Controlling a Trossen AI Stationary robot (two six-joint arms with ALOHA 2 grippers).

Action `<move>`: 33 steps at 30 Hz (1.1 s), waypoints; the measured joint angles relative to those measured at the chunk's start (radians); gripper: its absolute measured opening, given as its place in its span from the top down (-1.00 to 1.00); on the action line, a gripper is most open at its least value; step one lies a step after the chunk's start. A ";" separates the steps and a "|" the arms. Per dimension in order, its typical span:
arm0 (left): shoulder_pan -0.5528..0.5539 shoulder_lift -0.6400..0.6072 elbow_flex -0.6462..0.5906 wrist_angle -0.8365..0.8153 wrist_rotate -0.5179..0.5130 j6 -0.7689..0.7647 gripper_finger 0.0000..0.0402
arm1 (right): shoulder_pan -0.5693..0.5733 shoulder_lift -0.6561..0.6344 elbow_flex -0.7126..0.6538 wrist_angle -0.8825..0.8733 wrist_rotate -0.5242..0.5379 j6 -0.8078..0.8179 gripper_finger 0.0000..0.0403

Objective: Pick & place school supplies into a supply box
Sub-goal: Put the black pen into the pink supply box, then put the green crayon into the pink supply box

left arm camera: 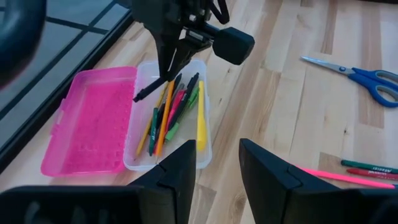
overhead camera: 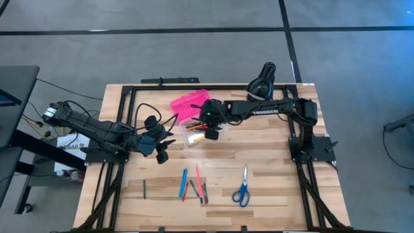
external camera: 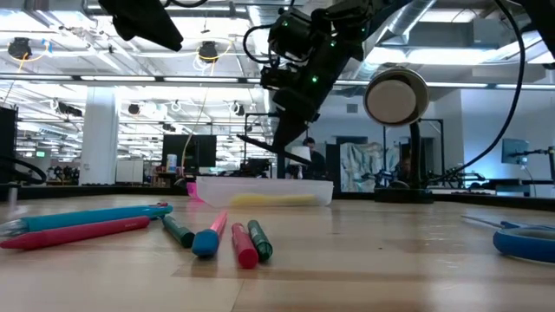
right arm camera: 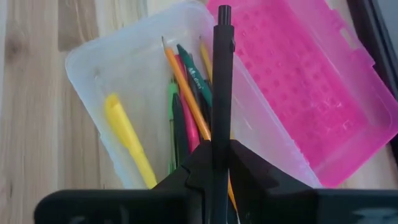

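Above the open box at the worktop's far side, the right end effector pinches a dark pen; the left end effector, fingers spread and empty, hovers nearby. Scissors and pens lie nearer the front edge.

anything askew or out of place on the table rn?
Nothing damaged or spilled. The supply box lies open, pink lid flat beside the clear base. Several pens and the scissors lie loose at the table's near edge. The right gripper holds a dark pen over the base.
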 joint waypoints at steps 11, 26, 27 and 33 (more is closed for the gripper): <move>0.000 0.000 0.000 0.001 0.003 -0.008 0.42 | -0.006 0.000 0.001 0.034 0.000 0.011 0.68; -0.015 0.000 0.000 -0.184 0.193 -0.301 0.42 | 0.031 -0.064 0.013 -0.054 0.000 0.205 0.64; -0.028 0.000 0.000 -0.201 0.199 -0.358 0.42 | 0.040 -0.076 0.014 -0.048 -0.001 0.218 0.64; -0.162 0.005 0.000 -0.225 0.202 -0.680 0.42 | 0.102 -0.177 0.013 -0.094 0.000 0.269 0.64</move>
